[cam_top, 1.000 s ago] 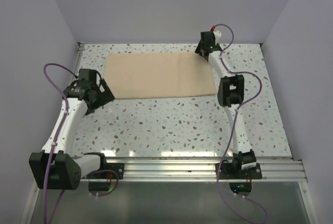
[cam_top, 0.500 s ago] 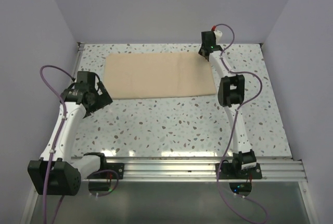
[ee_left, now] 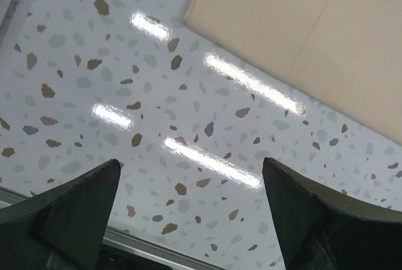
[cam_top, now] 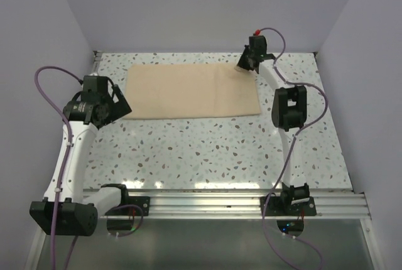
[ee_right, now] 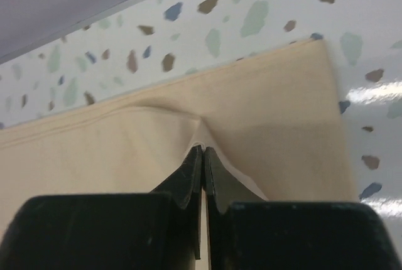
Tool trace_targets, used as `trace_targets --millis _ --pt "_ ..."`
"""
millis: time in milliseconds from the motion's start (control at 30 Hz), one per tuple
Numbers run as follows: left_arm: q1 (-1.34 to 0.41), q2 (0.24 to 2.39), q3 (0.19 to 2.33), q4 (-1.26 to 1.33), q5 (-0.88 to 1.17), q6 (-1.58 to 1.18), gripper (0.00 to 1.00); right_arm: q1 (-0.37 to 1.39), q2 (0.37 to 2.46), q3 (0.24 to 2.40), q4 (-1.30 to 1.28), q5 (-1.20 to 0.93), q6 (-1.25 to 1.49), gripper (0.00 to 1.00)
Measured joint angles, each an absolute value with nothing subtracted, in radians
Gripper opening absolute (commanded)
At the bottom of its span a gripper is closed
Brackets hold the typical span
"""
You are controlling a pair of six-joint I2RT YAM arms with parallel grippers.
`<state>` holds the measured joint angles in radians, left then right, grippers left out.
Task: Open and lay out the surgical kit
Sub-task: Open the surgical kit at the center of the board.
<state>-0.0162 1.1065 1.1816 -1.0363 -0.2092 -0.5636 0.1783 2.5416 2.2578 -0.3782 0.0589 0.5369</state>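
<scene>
The surgical kit shows as a tan wrap sheet (cam_top: 188, 91), a flat folded rectangle lying on the far half of the speckled table. My right gripper (cam_top: 244, 66) is at the sheet's far right corner. In the right wrist view its jaws (ee_right: 202, 149) are shut on a small raised pinch of the wrap sheet (ee_right: 276, 132), and the cloth puckers around the tips. My left gripper (cam_top: 117, 108) hovers just off the sheet's near left corner. In the left wrist view it (ee_left: 190, 162) stands wide open over bare table, with the sheet's corner (ee_left: 314, 31) beyond it.
A metal rail (cam_top: 239, 196) runs along the near edge, carrying both arm bases. Lilac walls close in the table at the back (ee_right: 75, 0) and on both sides. A table edge strip (ee_left: 157, 249) lies just below the left fingers.
The right gripper has closed on the sheet's far right corner and its wrist has tilted up slightly. The left arm has swung a little to the left, still open.
</scene>
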Motion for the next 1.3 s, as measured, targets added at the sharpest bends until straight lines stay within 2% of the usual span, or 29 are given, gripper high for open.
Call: trace_targets --millis 200,400,500,633,800,833,867,933,1000,1033,1100,1167,1300 --pt "-0.016 1.147 1.291 -1.014 -0.194 -0.544 1.0 0.218 2.165 1.922 -0.363 -0.147 0.554 0.0" --pt "-0.016 1.199 1.308 -0.973 -0.176 -0.53 1.0 0.353 1.61 1.432 -0.413 -0.204 0.537 0.0" --pt "-0.016 1.219 1.308 -0.947 -0.168 -0.53 1.0 0.449 1.361 1.219 -0.523 -0.215 0.517 0.0" --pt "-0.016 1.246 1.317 -0.921 -0.154 -0.531 1.0 0.48 1.069 0.986 -0.743 -0.214 0.516 0.0" --pt "-0.016 1.261 1.318 -0.888 -0.138 -0.531 1.0 0.47 0.822 0.878 -0.968 -0.156 0.522 0.0" --pt "-0.017 1.264 1.318 -0.881 -0.136 -0.531 1.0 0.47 0.794 0.865 -1.0 -0.144 0.524 0.07" --pt "-0.016 1.267 1.319 -0.877 -0.134 -0.532 1.0 0.47 0.775 0.852 -1.026 -0.139 0.527 0.47" --pt "-0.016 1.276 1.32 -0.875 -0.13 -0.532 1.0 0.47 0.782 0.828 -1.068 -0.124 0.533 0.63" --pt "-0.016 1.283 1.322 -0.873 -0.126 -0.534 1.0 0.47 0.846 0.815 -1.11 -0.11 0.539 0.67" --pt "-0.016 1.286 1.322 -0.872 -0.124 -0.535 1.0 0.47 0.884 0.815 -1.123 -0.099 0.538 0.73" --pt "-0.016 1.288 1.322 -0.87 -0.122 -0.536 1.0 0.47 0.965 0.818 -1.134 -0.077 0.543 0.74" --pt "-0.016 1.288 1.322 -0.861 -0.113 -0.535 1.0 0.47 1.019 0.841 -1.149 -0.054 0.546 0.79" --pt "-0.026 1.304 1.318 -0.8 -0.071 -0.53 0.97 0.47 1.089 0.965 -1.129 -0.015 0.558 0.78"
